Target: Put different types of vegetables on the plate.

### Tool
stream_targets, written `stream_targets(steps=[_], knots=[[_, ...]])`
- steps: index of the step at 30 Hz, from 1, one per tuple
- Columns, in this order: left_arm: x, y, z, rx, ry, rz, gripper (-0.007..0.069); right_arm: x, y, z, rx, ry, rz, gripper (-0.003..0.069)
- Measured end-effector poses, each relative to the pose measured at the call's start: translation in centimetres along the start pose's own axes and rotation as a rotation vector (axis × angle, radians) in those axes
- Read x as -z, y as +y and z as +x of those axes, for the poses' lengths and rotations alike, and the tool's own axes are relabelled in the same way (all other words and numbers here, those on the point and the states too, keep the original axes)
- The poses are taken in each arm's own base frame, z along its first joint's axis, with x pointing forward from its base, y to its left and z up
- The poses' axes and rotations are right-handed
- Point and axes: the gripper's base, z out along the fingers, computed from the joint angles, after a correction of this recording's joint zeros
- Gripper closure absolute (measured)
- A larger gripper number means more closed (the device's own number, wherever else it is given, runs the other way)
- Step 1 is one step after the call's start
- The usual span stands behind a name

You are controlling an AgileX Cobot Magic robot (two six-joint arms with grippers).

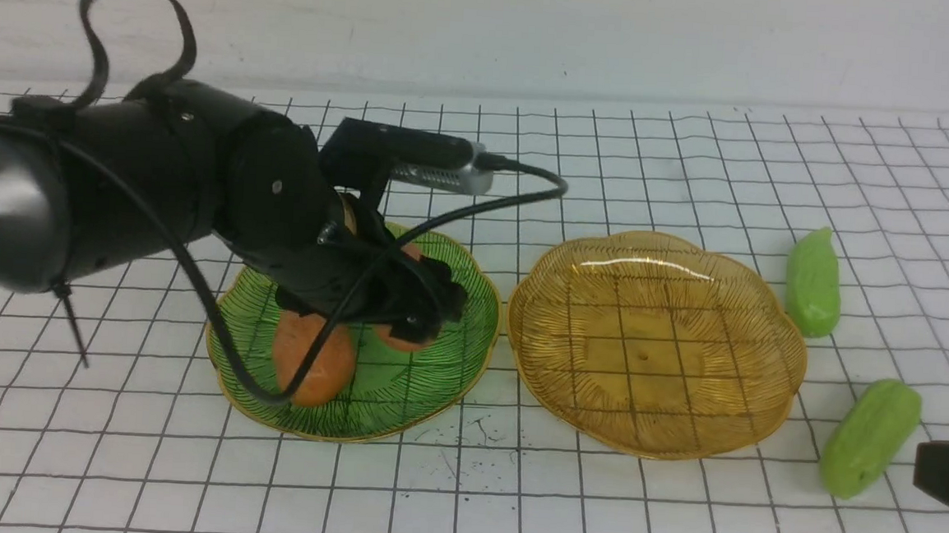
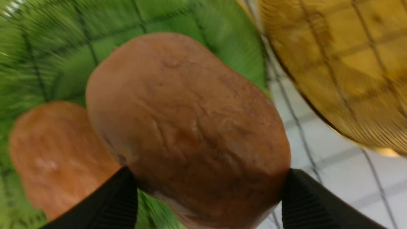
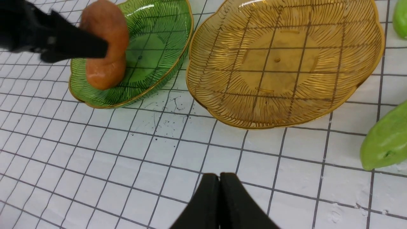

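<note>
We have one potato (image 1: 314, 360) lying in the green plate (image 1: 458, 340), and our left gripper (image 1: 419, 296) is clamped on the second potato (image 2: 187, 127) just above that same plate. The far cucumber (image 1: 813, 281) and the near cucumber (image 1: 870, 437) lie on the table (image 1: 510, 491) beside the amber plate (image 1: 655, 343), which holds nothing. Our right gripper (image 3: 219, 178) is closed and empty near them, so we judge about half the work remains.

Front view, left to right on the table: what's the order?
Green plate → amber plate → far cucumber piece → near cucumber piece → right hand. Omitted: left hand with its potato, overlapping the green plate.
</note>
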Motion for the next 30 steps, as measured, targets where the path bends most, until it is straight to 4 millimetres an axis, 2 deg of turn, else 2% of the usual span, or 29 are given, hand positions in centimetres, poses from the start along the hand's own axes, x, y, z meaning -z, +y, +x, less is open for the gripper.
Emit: stream_targets(steps=[5, 9, 12, 15, 18, 21, 23, 24, 25, 26, 27, 28, 30], knots=[[-2.8, 0.6, 0.1, 0.007, 0.012, -0.013, 0.0101, -0.1, -0.3, 0.1, -0.024, 0.022, 0.024, 0.0673], [-3.9, 0.7, 0.4, 0.000, 0.043, -0.019, 0.0096, -0.3, -1.3, -0.2, -0.058, 0.089, 0.129, 0.0673], [-4.2, 0.8, 0.7, -0.008, 0.067, -0.029, 0.0048, -0.2, -2.2, -1.4, -0.071, 0.113, 0.226, 0.0673], [-4.2, 0.9, 0.8, -0.033, 0.087, -0.049, -0.0045, -0.6, -3.5, -4.2, -0.072, 0.140, 0.356, 0.0671], [-4.0, 1.0, 0.7, -0.035, 0.106, -0.055, -0.0055, -1.5, -4.2, -5.4, -0.086, 0.180, 0.381, 0.0671], [-3.2, 1.0, 0.4, -0.042, 0.170, -0.078, -0.0030, -2.8, -5.0, -6.5, -0.099, 0.225, 0.392, 0.0670], [-2.0, 1.0, -0.1, -0.054, 0.215, -0.099, 0.0066, -4.2, -6.1, -7.1, -0.137, 0.275, 0.408, 0.0670], [-1.0, 1.1, -0.3, -0.068, 0.241, -0.108, 0.0146, -4.9, -6.7, -7.4, -0.163, 0.293, 0.418, 0.0668], [-0.7, 1.0, -0.5, -0.071, 0.237, -0.109, 0.0176, -5.1, -6.9, -7.5, -0.165, 0.297, 0.420, 0.0667], [0.7, 1.0, -0.8, -0.099, 0.247, -0.110, 0.0300, -6.0, -7.8, -7.7, -0.200, 0.324, 0.442, 0.0662], [1.5, 1.0, -0.8, -0.114, 0.252, -0.110, 0.0377, -6.3, -8.3, -7.9, -0.213, 0.328, 0.452, 0.0657], [3.1, 0.9, -0.9, -0.132, 0.238, -0.103, 0.0498, -7.1, -9.2, -8.0, -0.226, 0.341, 0.477, 0.0645], [5.7, 0.8, -0.9, -0.149, 0.202, -0.084, 0.0587, -8.0, -10.4, -8.1, -0.260, 0.343, 0.510, 0.0613]])
